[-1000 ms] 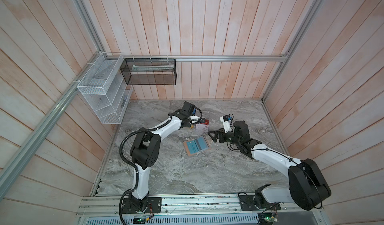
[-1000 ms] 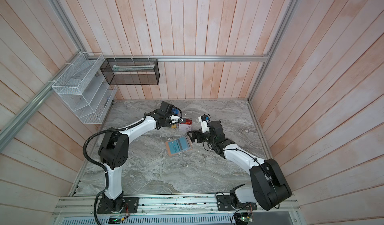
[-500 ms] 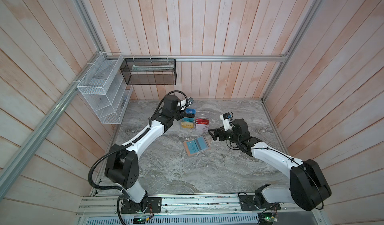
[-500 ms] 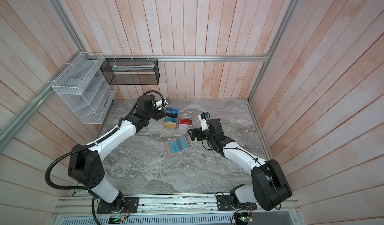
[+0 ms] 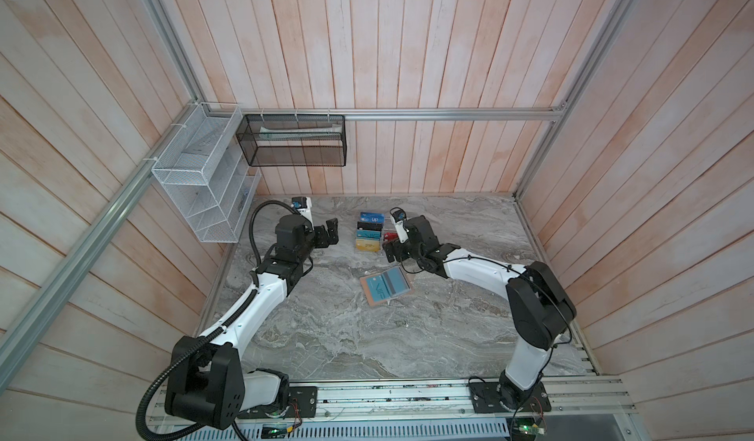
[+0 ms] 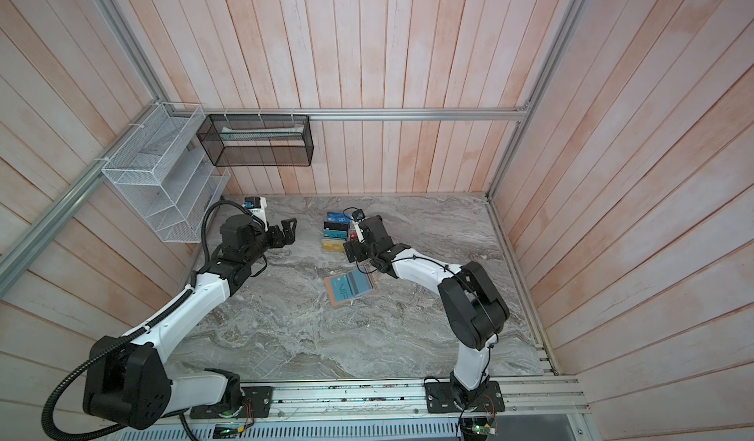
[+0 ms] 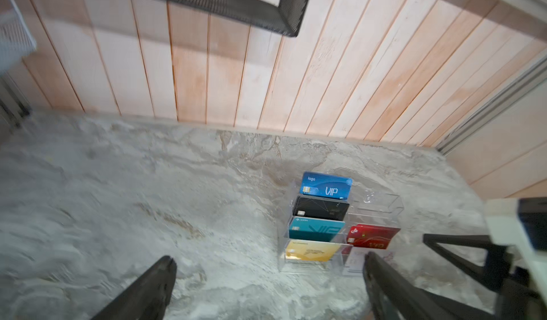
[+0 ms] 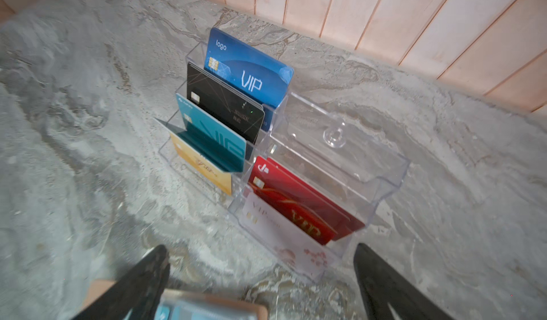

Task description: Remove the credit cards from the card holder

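Two credit cards (image 5: 378, 290), teal and blue-grey, sit in the clear sleeves of the open card holder (image 5: 366, 297), in the middle of both top views. We judge them light, stiff and slippery, so we would pinch a free short edge. The left gripper (image 5: 331, 233) and the right gripper (image 8: 260, 252) both stand wide apart, empty. The clear stand (image 5: 383, 235), just above, keeps other cards (image 7: 325, 185).

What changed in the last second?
Left pincer opened and drew back leftward, away from the acrylic stand; what it released is unclear. Right pincer, open, edged in toward the stand. Card holder unmoved, credit cards still sleeved inside.
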